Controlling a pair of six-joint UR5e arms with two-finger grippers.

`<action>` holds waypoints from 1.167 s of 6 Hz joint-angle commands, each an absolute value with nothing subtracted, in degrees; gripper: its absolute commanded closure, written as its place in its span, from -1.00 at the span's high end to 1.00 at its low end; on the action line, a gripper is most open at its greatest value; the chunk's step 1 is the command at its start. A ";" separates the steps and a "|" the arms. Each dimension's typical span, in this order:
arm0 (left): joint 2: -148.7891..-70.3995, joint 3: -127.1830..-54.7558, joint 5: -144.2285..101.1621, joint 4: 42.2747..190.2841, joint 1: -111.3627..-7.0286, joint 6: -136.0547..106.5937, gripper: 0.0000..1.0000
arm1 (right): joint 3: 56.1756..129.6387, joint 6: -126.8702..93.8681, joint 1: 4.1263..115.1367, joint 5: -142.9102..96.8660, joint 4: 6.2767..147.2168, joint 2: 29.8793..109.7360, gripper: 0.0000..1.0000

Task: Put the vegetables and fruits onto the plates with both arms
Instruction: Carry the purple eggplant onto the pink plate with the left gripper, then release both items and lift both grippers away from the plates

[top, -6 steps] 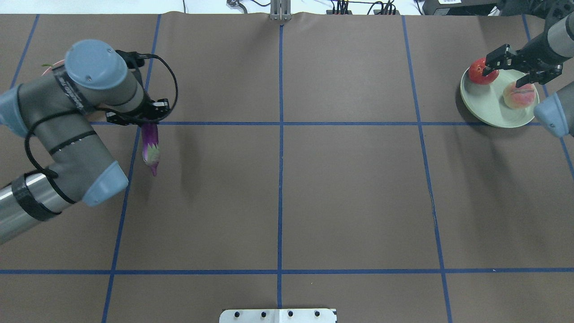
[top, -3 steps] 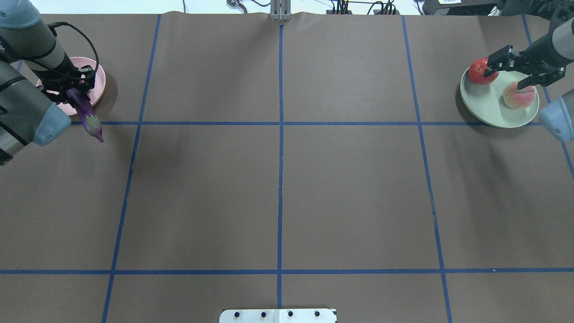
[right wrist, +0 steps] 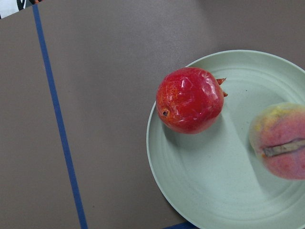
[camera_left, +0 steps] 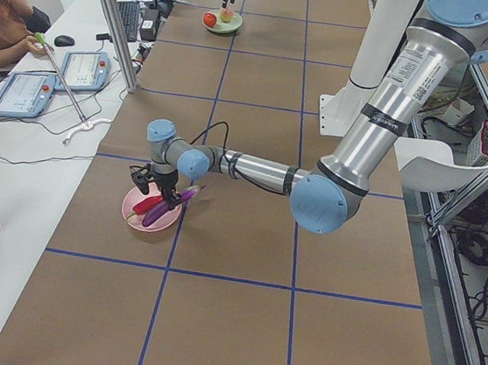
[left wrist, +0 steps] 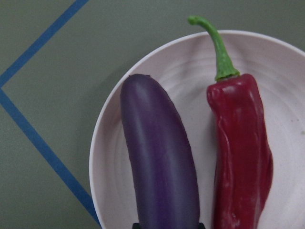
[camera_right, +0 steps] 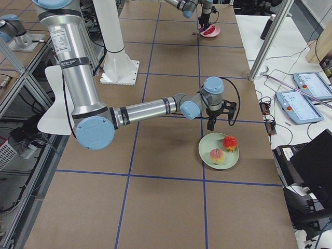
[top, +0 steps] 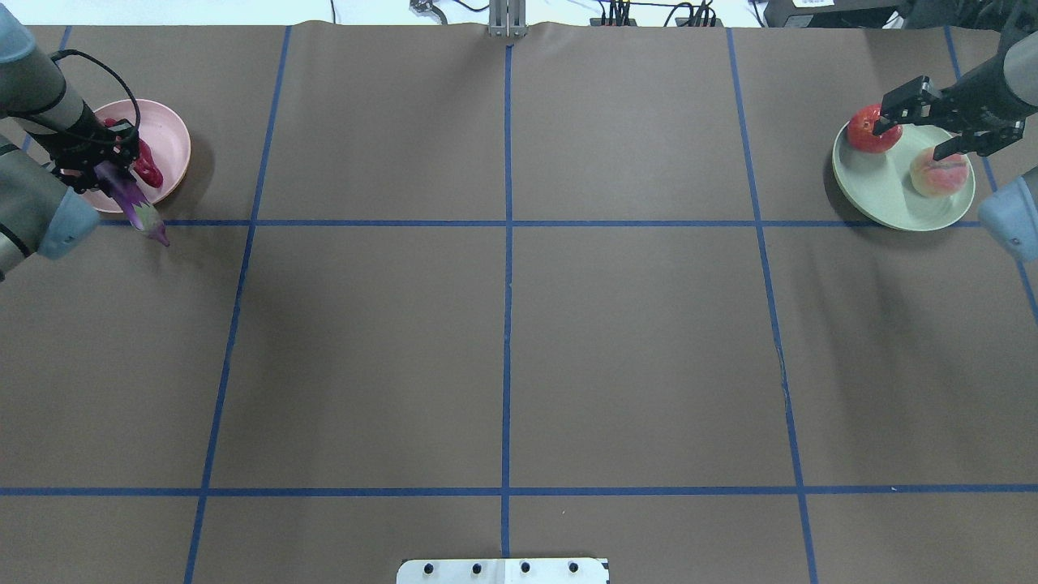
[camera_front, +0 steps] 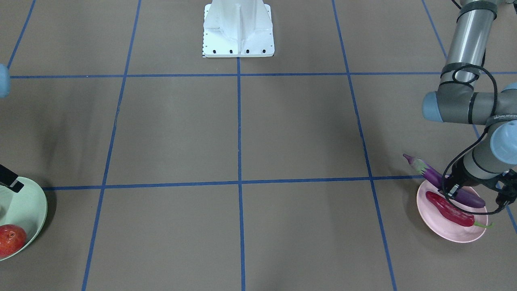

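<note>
Purple and long, the eggplant (camera_front: 430,173) in the front-facing view lies slantwise across the robot-side rim of the pink plate (camera_front: 452,235). Its blunt end is over the dish beside the chili (camera_front: 450,211), and its cap juts out over the table (camera_front: 282,133). The left end effector (camera_front: 454,190) is clamped round its middle.

Overhead, the axis reads the same, with the cap pointing off the plate toward the robot and the table's centre. The right end effector (top: 924,130) hangs wide open and empty above the green plate (top: 884,191), which carries the pomegranate (top: 866,134) and the peach (top: 941,172).

From the left end, the eggplant seems tilted; whether it touches the plate cannot be told. From the right end, both fruits sit on their plate.

The left wrist view shows the eggplant running straight ahead, parallel to the chili and just beside it. The right wrist view shows the fruits apart.

Letting go probably turns on that overhang.
</note>
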State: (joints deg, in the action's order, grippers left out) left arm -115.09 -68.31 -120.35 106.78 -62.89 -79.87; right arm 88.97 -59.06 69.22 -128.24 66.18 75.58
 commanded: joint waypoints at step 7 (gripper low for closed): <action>-110.54 -83.85 -128.94 105.21 -69.17 -70.23 1.00 | 90.35 -53.66 70.13 -128.50 66.71 76.46 1.00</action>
State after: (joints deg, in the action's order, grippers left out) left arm -114.60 -77.13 -128.61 105.23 -69.02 -76.17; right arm 90.33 -57.02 69.31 -128.38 66.60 76.06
